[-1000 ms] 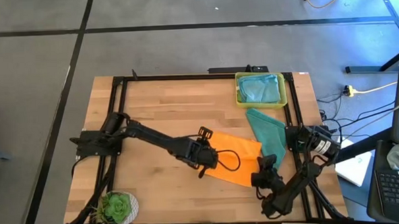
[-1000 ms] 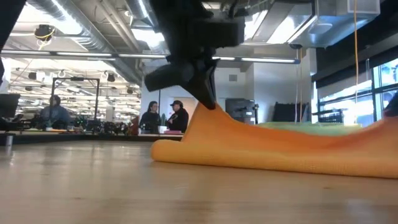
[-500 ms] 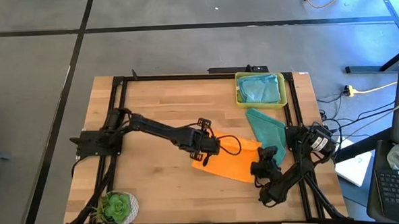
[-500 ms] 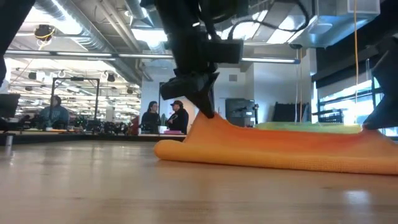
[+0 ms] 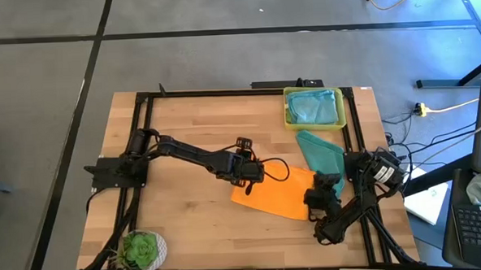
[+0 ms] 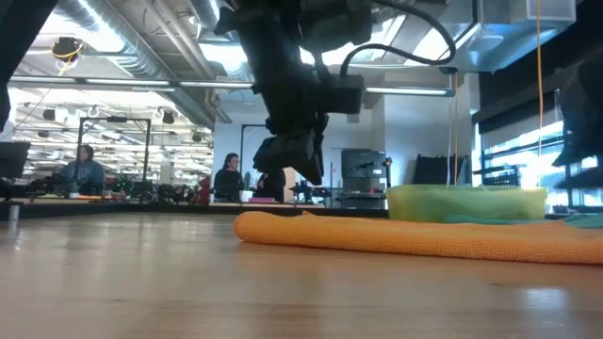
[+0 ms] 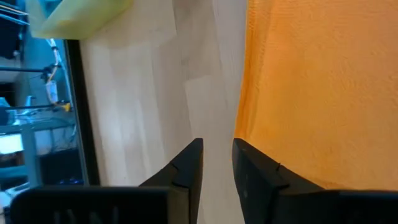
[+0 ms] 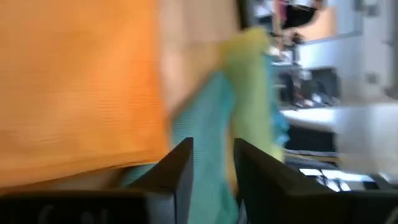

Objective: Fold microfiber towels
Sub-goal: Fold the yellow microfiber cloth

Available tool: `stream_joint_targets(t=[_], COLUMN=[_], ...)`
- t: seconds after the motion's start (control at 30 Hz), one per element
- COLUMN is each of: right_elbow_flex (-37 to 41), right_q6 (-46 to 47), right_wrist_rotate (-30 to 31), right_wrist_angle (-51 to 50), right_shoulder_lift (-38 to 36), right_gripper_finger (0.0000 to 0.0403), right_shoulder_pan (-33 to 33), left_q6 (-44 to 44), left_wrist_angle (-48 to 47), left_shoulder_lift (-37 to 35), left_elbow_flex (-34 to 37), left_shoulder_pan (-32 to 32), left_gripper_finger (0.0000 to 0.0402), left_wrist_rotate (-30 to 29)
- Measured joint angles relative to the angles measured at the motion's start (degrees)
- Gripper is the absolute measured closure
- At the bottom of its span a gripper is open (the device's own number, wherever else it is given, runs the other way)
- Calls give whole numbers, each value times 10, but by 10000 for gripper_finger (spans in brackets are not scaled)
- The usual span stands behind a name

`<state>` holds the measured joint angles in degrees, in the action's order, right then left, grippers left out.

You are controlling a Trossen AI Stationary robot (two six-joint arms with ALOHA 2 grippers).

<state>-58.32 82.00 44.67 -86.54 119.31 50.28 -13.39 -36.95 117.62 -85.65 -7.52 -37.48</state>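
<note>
Sitting at the table's near left corner: green plant (image 5: 138,250); lying flat near the right front: orange towel (image 5: 282,192), folded over, smooth; hovering at its left edge: left gripper (image 5: 250,172), jaws slightly apart, holding nothing; hanging over its right edge: right gripper (image 5: 322,186), jaws apart, empty; lying beyond: teal towel (image 5: 321,157); holding a light blue towel (image 5: 314,107) at the far edge: yellow tray (image 5: 288,108).

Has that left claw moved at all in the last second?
Yes. In the high view the left gripper has shifted toward the yellow tray, and it has let go of the orange towel, which now lies flat.
</note>
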Motion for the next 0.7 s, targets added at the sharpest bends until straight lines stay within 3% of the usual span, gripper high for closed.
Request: stream_joint_targets(t=[0.2, 0.27, 0.43, 0.7], right_elbow_flex=[-26, -36, -92, -201], right_q6=[37, 29, 21, 18], right_wrist_rotate=[-47, -64, -68, 44], right_wrist_angle=[-35, -30, -28, 78], right_shoulder_lift=[-24, -30, -52, -68], right_gripper_finger=[258, 257, 257, 257], right_shoulder_pan=[26, 37, 75, 101], left_q6=[48, 53, 4, -16], left_wrist_angle=[-58, -85, -54, 41], left_shoulder_lift=[-20, -23, -24, -25], left_elbow_flex=[0, 0, 20, 105], left_shoulder_pan=[-43, -61, -106, -124], left_gripper_finger=[327, 327, 326, 330], left_wrist_rotate=[-5, 39, 215, 235])
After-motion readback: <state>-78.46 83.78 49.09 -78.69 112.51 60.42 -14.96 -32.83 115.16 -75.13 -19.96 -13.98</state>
